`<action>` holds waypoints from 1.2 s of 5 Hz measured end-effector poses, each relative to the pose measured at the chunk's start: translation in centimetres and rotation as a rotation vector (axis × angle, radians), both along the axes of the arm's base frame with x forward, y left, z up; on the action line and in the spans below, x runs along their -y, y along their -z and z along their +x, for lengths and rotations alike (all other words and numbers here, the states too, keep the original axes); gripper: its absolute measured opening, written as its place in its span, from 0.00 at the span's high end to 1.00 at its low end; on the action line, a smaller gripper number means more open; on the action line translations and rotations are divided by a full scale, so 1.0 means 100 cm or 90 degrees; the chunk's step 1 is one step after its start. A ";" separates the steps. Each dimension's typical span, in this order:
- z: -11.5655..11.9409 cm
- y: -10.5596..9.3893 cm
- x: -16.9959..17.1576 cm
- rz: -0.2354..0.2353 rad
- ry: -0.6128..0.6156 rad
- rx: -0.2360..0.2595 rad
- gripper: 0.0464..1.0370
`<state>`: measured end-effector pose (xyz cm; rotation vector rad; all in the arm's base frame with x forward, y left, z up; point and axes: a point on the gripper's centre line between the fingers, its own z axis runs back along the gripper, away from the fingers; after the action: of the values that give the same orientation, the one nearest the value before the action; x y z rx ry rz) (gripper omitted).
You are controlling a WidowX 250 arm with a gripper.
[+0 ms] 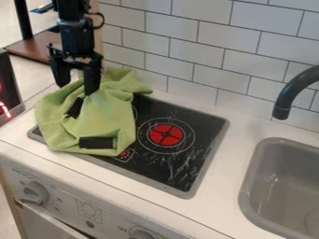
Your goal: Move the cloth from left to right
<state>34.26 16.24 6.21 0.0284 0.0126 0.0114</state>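
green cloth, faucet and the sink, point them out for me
green cloth (pixel 103 115), camera view, on the upper middle of its fabric
faucet (pixel 291 92), camera view, on its curved black spout
sink (pixel 252 179), camera view, on its inner left wall

White rectangular tiles, dark grout: wall (pixel 249 37) across top, upper right. Upper left: reddish-brown wooden surface (pixel 30 47) beside upright black post (pixel 24 19); pale floor (pixel 10 29) behind. Left edge: dark panel (pixel 9 77), glowing red marks.
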 end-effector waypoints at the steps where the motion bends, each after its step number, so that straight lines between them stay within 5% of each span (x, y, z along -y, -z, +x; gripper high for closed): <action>1: 0.002 0.016 -0.003 0.005 -0.023 -0.009 0.04; 2: 0.003 0.036 0.001 -0.023 -0.039 -0.025 0.04; 3: 0.009 0.037 0.004 -0.037 -0.049 -0.001 0.04; 6: 0.004 0.043 0.054 -0.035 0.002 0.025 0.04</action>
<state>34.67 10.79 1.90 -0.0260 -0.0265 0.0085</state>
